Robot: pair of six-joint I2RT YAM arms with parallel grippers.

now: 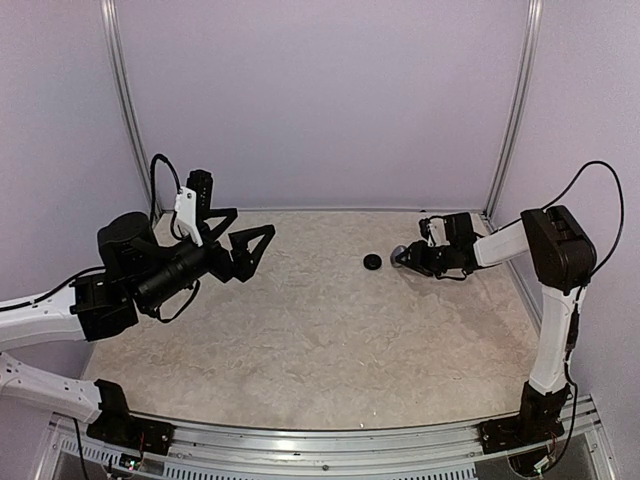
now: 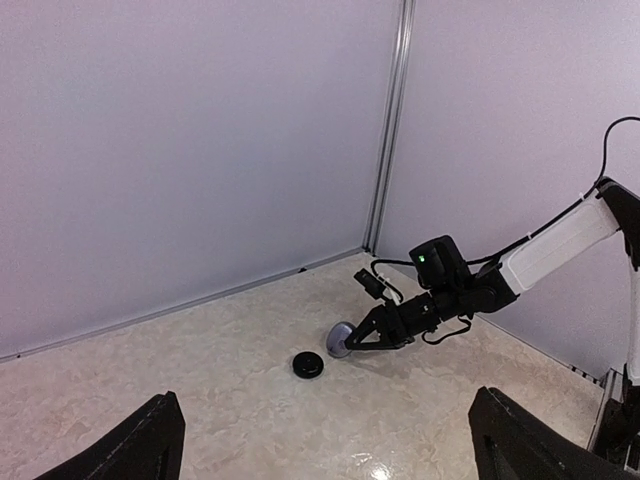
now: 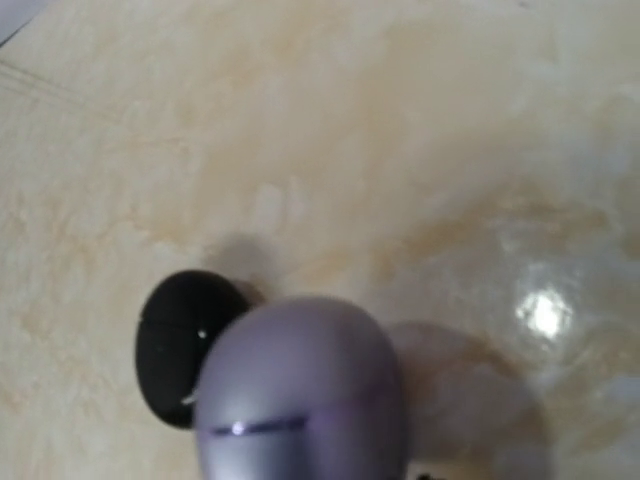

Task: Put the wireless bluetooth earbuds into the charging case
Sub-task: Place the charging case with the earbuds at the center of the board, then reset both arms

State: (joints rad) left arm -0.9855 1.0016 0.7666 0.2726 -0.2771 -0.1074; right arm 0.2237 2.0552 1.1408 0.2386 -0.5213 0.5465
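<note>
right gripper (image 2: 352,343) sits at the grey puck (image 3: 300,395), grip or release unclear; set it flat, clear of the black puck (image 3: 180,345); left gripper (image 1: 250,225) hangs spread wide, empty

No text, label, brand, number or sign can be read in any of the three views
</note>
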